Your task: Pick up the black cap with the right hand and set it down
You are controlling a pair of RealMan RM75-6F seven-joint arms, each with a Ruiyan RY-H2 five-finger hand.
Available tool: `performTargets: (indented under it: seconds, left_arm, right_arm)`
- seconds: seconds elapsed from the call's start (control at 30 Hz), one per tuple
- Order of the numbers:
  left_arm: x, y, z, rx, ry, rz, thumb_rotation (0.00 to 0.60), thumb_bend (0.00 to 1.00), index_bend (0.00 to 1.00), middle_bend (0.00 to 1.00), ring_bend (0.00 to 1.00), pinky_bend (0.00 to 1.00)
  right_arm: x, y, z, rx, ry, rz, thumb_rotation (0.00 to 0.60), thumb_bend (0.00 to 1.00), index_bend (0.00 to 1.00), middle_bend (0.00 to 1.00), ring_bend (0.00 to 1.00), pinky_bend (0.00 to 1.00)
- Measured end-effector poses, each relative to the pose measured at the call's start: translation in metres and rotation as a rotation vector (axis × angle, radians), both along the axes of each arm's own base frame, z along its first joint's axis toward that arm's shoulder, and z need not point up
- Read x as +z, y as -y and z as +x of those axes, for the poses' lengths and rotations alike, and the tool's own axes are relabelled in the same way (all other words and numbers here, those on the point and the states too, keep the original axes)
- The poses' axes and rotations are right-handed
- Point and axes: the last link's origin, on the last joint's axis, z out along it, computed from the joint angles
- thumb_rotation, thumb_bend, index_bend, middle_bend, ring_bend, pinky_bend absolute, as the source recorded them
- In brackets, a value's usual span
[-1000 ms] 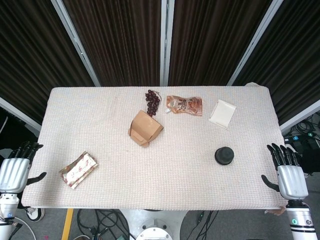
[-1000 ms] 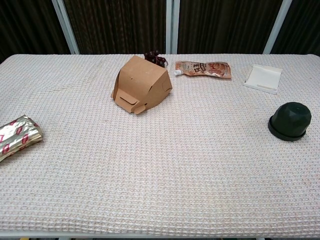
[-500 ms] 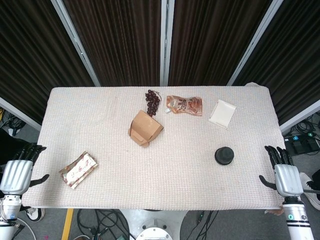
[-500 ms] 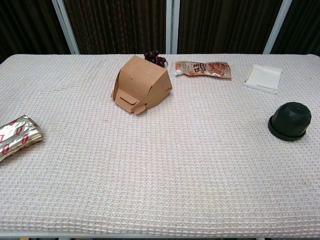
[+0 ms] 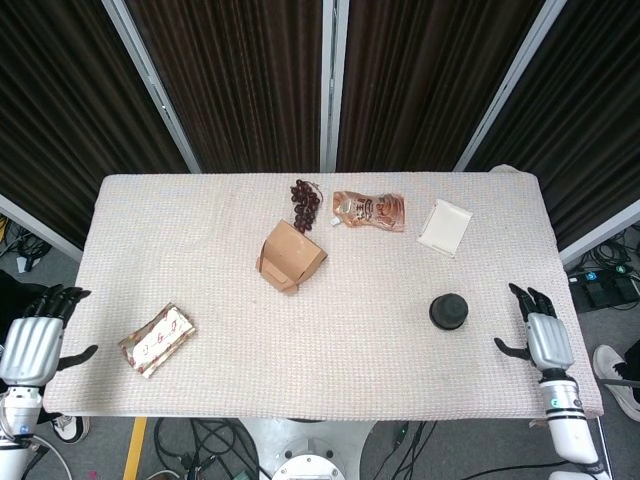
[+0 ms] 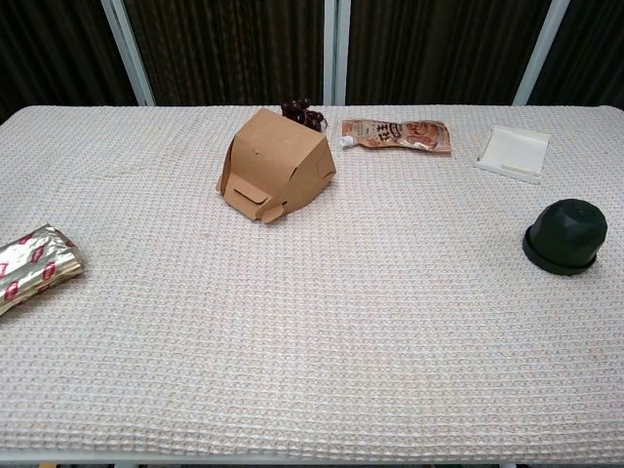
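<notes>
The black cap (image 5: 448,311) is a low, rounded dome with a flared base, and that shape is the main hazard — fingers closing high on the dome would likely slide off the curve and squirt it across the woven table cover (image 5: 350,370), while a sideways approach from the table's right edge could nudge it away before anything closes around it. It sits alone on the right part of the table, near the front, with the white tray (image 5: 445,226) well apart behind it and the snack pouch (image 5: 370,210), grapes (image 5: 304,200) and brown cardboard box (image 5: 290,256) farther off toward the middle, so a bump is more likely to displace the cap than to disturb anything else. The right hand (image 5: 538,334) hovers over the table's right edge, near the cap but clearly apart from it, back of the hand up, fingers spread and pointing away from the robot, thumb angled toward the cap — holding nothing. The left hand (image 5: 32,342) hangs off the left edge, likewise splayed and empty, near the foil packet (image 5: 156,339). Neither hand shows in the chest view.
</notes>
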Motion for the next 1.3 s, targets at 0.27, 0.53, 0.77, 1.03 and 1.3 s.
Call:
performTargets:
  seconds: [0.27,0.53,0.77,1.03,1.3]
  left_arm:
    - [0.0,-0.001,0.001,0.002,-0.003,-0.006,0.6,0.04,0.21,0.19,0.12,0.28]
    - [0.0,-0.001,0.002,0.002,-0.004,-0.011,0.6,0.04,0.21,0.19,0.12,0.28]
    - [0.001,-0.001,0.003,-0.005,0.0,-0.005,0.6,0.04,0.21,0.19,0.12,0.28]
    - [0.002,0.0,0.004,-0.02,0.009,-0.001,0.6,0.04,0.21,0.19,0.12,0.28]
    - [0.004,0.001,0.0,-0.01,0.006,0.007,0.6,0.04,0.21,0.19,0.12,0.28]
  right_arm:
    - [-0.022,0.021,0.018,0.017,0.102,0.059,0.6,0.05,0.04,0.13,0.0,0.0]
    - [-0.031,0.026,0.025,0.017,0.128,0.104,0.6,0.04,0.02,0.13,0.0,0.0]
    - [-0.039,0.028,0.03,0.012,0.141,0.137,0.6,0.04,0.01,0.13,0.0,0.0]
    - [-0.047,0.034,0.033,0.009,0.148,0.146,0.6,0.04,0.0,0.16,0.0,0.0]
    - [-0.055,0.042,0.036,0.01,0.157,0.159,0.6,0.04,0.0,0.17,0.0,0.0]
